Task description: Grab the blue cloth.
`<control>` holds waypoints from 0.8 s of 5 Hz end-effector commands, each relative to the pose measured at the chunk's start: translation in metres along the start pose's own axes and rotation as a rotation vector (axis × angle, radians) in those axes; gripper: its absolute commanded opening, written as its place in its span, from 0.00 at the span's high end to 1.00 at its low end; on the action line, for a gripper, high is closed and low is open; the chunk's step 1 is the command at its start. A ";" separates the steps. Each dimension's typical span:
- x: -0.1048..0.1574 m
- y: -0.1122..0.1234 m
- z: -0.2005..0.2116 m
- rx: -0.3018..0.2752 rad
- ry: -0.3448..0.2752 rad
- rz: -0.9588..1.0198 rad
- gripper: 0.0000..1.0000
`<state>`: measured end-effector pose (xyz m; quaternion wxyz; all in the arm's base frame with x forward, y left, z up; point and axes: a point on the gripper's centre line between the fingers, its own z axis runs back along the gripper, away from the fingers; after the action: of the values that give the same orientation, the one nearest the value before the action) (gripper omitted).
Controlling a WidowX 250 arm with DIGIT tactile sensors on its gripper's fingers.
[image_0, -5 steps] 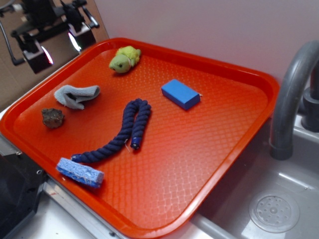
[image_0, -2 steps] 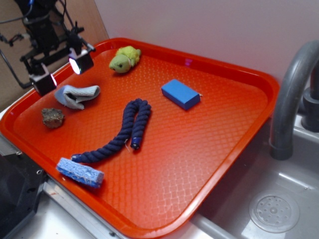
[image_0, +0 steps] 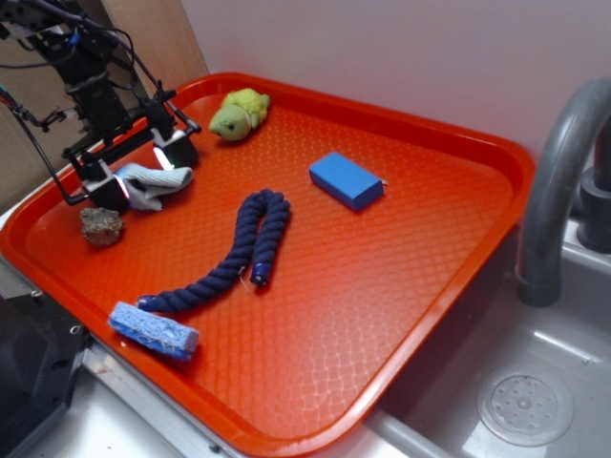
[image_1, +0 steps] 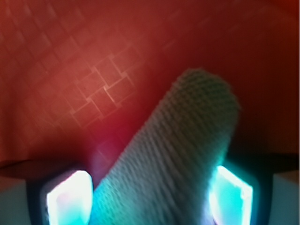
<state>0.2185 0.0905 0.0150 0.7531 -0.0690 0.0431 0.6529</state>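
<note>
The blue cloth [image_0: 153, 182] is a pale grey-blue rumpled rag lying on the left part of the orange tray [image_0: 401, 277]. My gripper [image_0: 143, 174] has come down over it, one finger on each side of the rag. The jaws stand wide open. In the wrist view the cloth [image_1: 178, 154] fills the gap as a ribbed fold between my two glowing fingertips [image_1: 68, 197], with the gripper [image_1: 150, 199] straddling it just above the tray floor [image_1: 93, 70]. The fingers are not pressing on the fabric.
A brown rock-like lump [image_0: 100, 225] lies just in front of the gripper. A green plush toy [image_0: 239, 113] sits at the back, a navy braided rope [image_0: 239, 248] in the middle, a blue block [image_0: 346, 179] right of centre, a blue sponge [image_0: 153, 329] at the front edge. A sink and faucet [image_0: 558, 191] are at the right.
My gripper has come down and forward from above the tray's back left corner onto the cloth. The cloth and the other objects have not moved.
</note>
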 end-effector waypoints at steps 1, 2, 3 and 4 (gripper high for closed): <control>0.009 0.005 0.022 -0.081 -0.069 -0.186 1.00; -0.003 -0.014 0.060 -0.036 -0.198 -0.446 1.00; -0.025 -0.036 0.097 0.067 -0.283 -0.704 1.00; -0.058 -0.051 0.132 0.084 -0.270 -0.955 1.00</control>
<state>0.2615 0.0377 0.1402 0.9711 0.0360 -0.0312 0.2337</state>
